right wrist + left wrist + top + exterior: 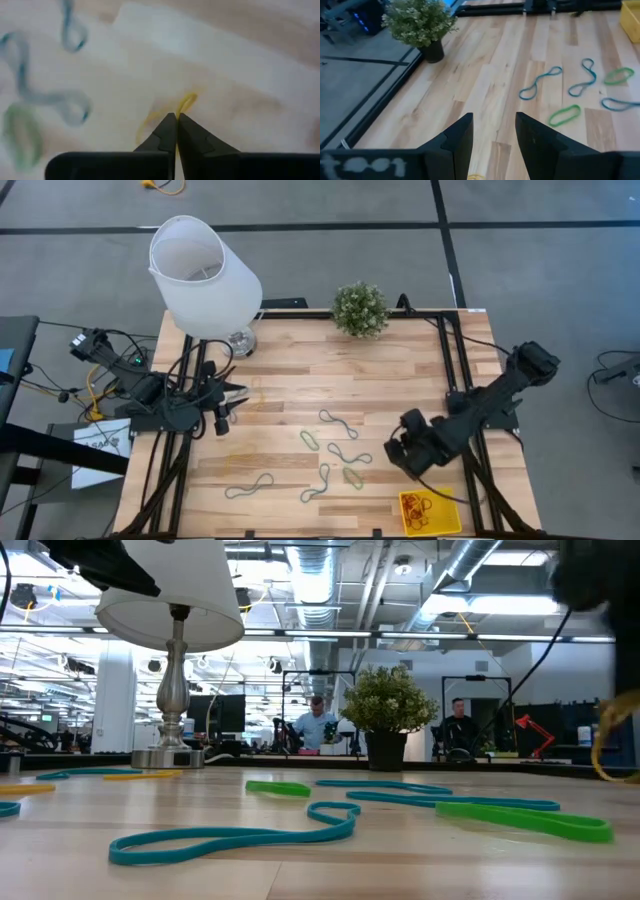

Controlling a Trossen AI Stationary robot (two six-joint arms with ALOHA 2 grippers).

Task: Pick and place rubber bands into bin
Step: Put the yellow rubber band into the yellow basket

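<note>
right end effector (176, 120) pinching one yellow band (186, 104)

Right gripper (175, 116): its fingertips are pressed together on a yellow rubber band (185, 103), most of whose loop is blurred; in the high view the arm's own bulk hides the fingertips.
Bin (430, 513): by the tabletop's near right corner, with tangled contents too small to count or sort by colour (some look red or orange).
Bin, left wrist view: only a yellow corner shows, cut off by the picture's edge.
Lampshade (170, 588): top cut off in the low view.
Low view, right edge: a dark blurred mass above and a yellow loop, both cut off.
Loose bands, right wrist view: smeared blue and green shapes.
</note>
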